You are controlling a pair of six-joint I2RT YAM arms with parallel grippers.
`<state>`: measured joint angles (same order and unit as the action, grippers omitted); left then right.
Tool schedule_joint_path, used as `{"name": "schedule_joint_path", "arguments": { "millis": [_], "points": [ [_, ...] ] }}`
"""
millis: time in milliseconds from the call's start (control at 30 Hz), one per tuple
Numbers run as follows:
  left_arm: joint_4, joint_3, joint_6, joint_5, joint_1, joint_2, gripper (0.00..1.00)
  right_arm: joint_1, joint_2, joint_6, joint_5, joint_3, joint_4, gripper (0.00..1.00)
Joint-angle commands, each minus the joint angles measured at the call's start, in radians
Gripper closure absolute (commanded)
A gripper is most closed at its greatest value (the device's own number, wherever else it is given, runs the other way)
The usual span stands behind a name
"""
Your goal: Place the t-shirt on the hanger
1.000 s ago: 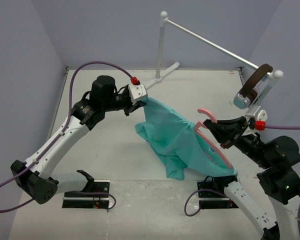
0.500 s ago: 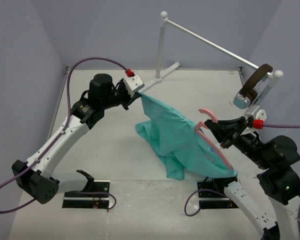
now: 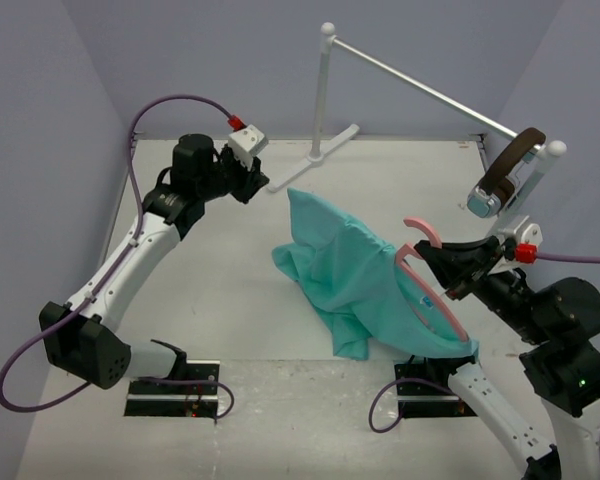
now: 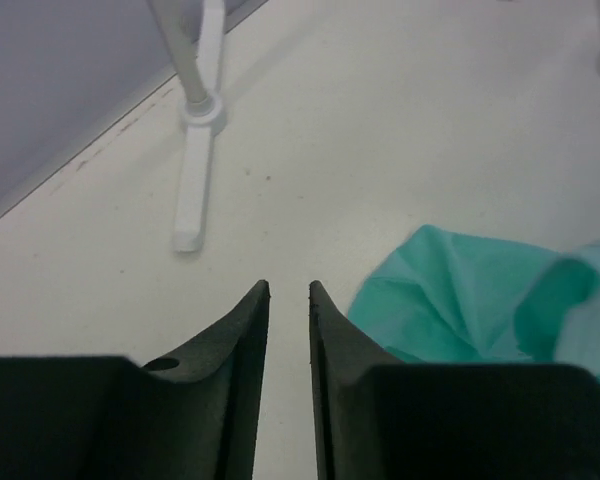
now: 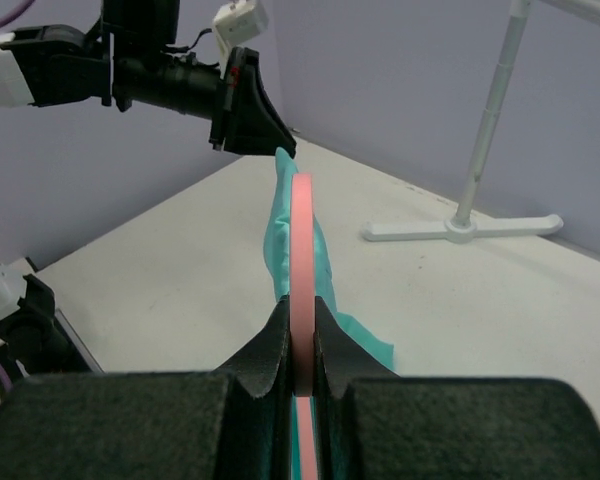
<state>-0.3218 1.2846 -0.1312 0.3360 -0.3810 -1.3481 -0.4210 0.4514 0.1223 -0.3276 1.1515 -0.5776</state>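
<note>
Two end effectors: the left end effector (image 4: 289, 290) is nearly pressed together, with a thin slit between its fingers and nothing in it. The right end effector (image 5: 301, 306) pinches the thin pink plastic hanger (image 5: 302, 235) edge-on.
Change: half a second ago the left end effector held the top corner of the soft teal-green cloth t-shirt (image 3: 352, 272), stretched up and to the left. That corner is now free, and the left arm has drawn back toward the far-left of the white bench (image 3: 210, 290).
T-shirt position: one end is draped over the hanger on the right. The rest slopes down to crumpled folds on the bench, mid-way between the arms.
T-shirt vs left end effector: apart, no contact. In the left wrist view the cloth lies low and to the right of the fingers, with the foot of the white metal rail stand (image 4: 192, 190) ahead.
T-shirt vs right end effector: the cloth hangs along the hanger just beyond the pads.
Meaning (judgement): tension is lost and the t-shirt is only partly on. I cannot tell whether this was a slip or a deliberate release. A fresh grip looks necessary.
</note>
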Motion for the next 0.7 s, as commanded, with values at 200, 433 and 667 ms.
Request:
{"name": "schedule_joint_path", "arguments": {
  "millis": [200, 433, 667],
  "points": [
    [0.017, -0.008, -0.161, 0.754, 0.002, 0.082, 0.00, -0.004, 0.067, -0.012, -0.028, 0.065, -0.002, 1.00],
    [-0.010, 0.041, -0.154, 0.812, 0.002, -0.025, 0.22, -0.004, 0.062, -0.009, -0.098, 0.072, -0.006, 1.00],
    [-0.048, 0.088, -0.164, 0.815, 0.003, -0.056, 1.00, -0.004, 0.058, -0.015, -0.101, 0.074, -0.007, 1.00]
  ]
}}
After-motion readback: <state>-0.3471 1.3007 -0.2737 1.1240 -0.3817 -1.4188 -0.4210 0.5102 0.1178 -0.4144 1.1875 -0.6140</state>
